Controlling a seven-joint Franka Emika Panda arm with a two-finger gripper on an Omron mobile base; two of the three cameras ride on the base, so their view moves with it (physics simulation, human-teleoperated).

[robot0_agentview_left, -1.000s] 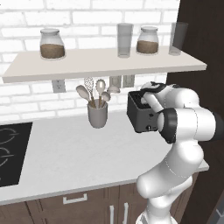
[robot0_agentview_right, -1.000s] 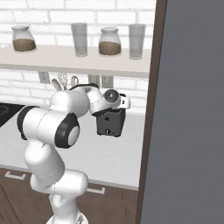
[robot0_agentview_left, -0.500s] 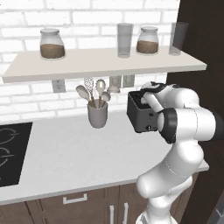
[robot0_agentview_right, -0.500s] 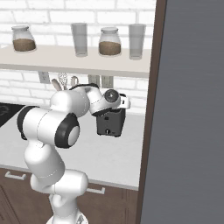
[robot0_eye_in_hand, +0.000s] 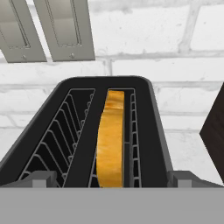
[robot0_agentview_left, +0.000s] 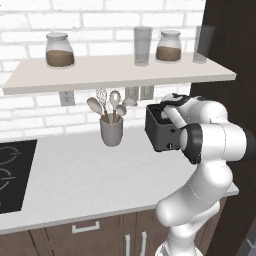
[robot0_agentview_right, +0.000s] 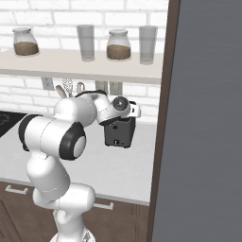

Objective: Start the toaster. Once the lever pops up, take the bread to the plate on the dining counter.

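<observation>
- Speckled grey counter (robot0_agentview_left: 85,175) under a white brick wall carries everything.
- Gripper (robot0_eye_in_hand: 111,181) hangs just above the toaster (robot0_eye_in_hand: 109,131), jaws spread wide, holding nothing.
- Toaster stands near the counter's right back corner.
- Bread (robot0_eye_in_hand: 110,140) stands on edge in the right slot, long axis along it toward the wall.
- Utensil cup (robot0_agentview_left: 111,131) stands left of the toaster.

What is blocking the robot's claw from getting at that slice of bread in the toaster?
Nothing visible. The open gripper hangs right above the toaster, and the bread stands uncovered in one slot.
</observation>
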